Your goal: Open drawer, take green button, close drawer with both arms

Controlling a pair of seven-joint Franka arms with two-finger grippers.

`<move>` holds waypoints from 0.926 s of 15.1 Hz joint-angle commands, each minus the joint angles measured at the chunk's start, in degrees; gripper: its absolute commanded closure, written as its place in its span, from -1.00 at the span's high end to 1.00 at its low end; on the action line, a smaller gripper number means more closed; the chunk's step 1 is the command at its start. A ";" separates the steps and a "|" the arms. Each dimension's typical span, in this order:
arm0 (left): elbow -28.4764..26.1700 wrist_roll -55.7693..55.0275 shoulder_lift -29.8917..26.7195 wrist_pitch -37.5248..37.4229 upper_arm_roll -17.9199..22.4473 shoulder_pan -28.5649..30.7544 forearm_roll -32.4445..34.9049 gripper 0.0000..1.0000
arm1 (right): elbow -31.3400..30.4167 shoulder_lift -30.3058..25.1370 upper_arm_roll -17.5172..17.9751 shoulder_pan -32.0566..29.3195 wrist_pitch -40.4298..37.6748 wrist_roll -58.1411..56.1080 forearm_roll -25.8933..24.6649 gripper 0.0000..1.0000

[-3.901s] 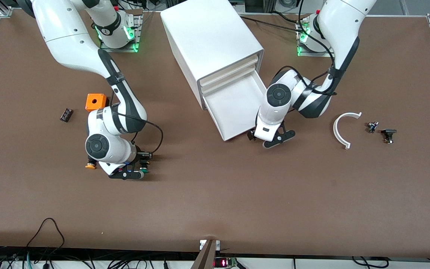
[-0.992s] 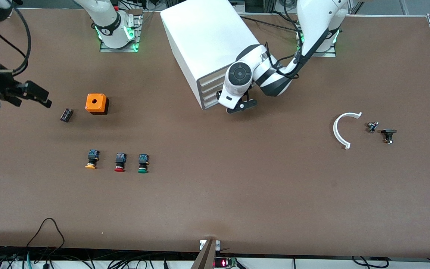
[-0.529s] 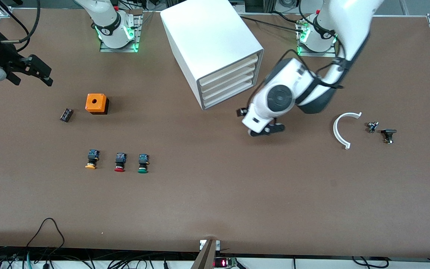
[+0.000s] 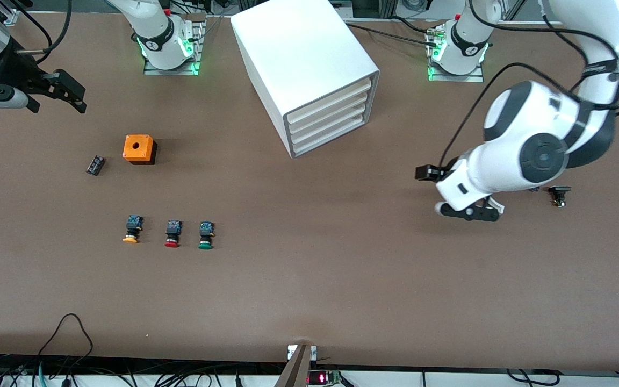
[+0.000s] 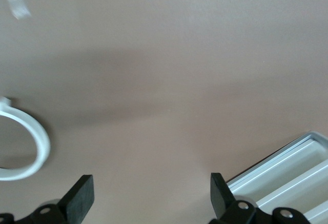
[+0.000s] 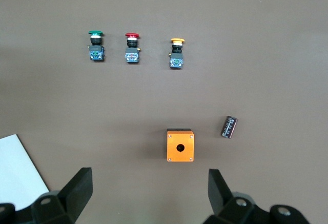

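Drawer (image 4: 326, 122) now flush in the cabinet (image 4: 299, 59), all four fronts level; a few seconds ago it stood pulled out. Green button (image 4: 206, 235) out on the desk (image 4: 309, 290), last in a row beside red button (image 4: 172, 234) and yellow button (image 4: 132, 229). Left hand (image 4: 468, 210) swung clear over the white ring (image 5: 23, 142), jaws apart, empty. Right hand (image 4: 65, 91) raised at the right arm's end, jaws apart, empty. Judged complete.
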 commanded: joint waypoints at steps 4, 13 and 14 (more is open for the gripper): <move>-0.06 14.24 -10.52 -1.97 11.56 -2.57 0.71 0.99 | 2.42 0.75 -0.93 -1.21 -2.18 -1.02 0.37 1.00; -9.62 20.32 -25.63 -3.47 27.06 -12.16 -1.74 0.99 | 4.08 1.02 -0.94 -1.21 -3.06 -5.07 0.37 1.00; -11.56 19.02 -27.13 -3.11 28.98 -12.16 -4.28 0.99 | 4.35 1.02 -0.94 -1.21 -3.14 -4.98 0.28 1.00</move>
